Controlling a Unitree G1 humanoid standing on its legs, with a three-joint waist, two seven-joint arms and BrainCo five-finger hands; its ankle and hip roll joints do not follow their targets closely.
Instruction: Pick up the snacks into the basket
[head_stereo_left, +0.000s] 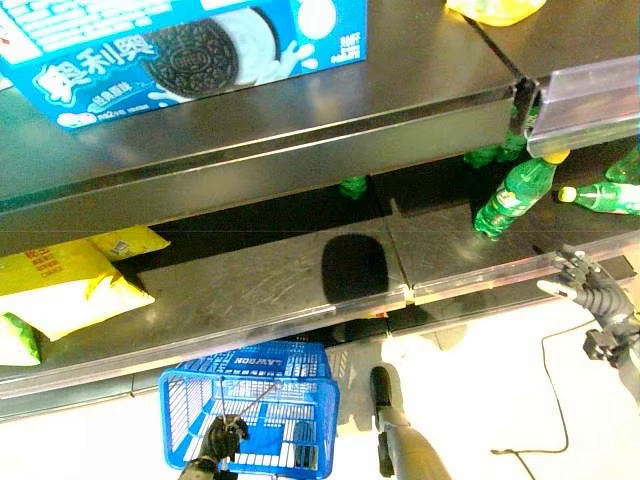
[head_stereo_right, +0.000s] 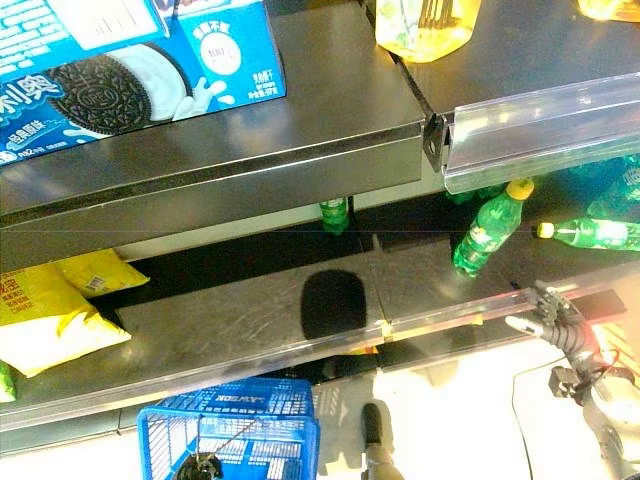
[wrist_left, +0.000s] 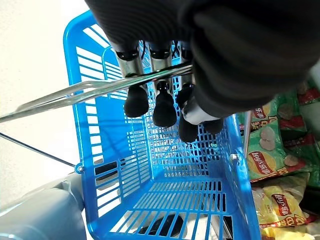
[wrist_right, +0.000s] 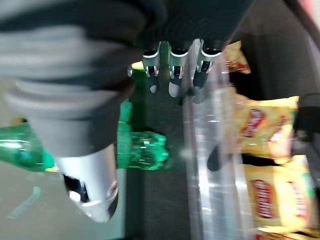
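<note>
Snacks in yellow bags (head_stereo_left: 60, 290) lie on the lower shelf (head_stereo_left: 260, 290), well apart from both hands, up and off to the left of the left hand's fingers. Above them a blue cookie box (head_stereo_left: 180, 45) sits on the upper shelf. The blue basket (head_stereo_left: 255, 405) hangs below the shelf edge with nothing in it; the left hand (head_stereo_left: 222, 440) has its fingers (wrist_left: 136, 102) curled round the wire handle (wrist_left: 75, 92). Green bottles (head_stereo_left: 515, 195) lie on the shelf just beyond the right hand (head_stereo_left: 590, 285), whose fingers (wrist_right: 172, 75) are loosely spread at the clear shelf rail, holding nothing.
</note>
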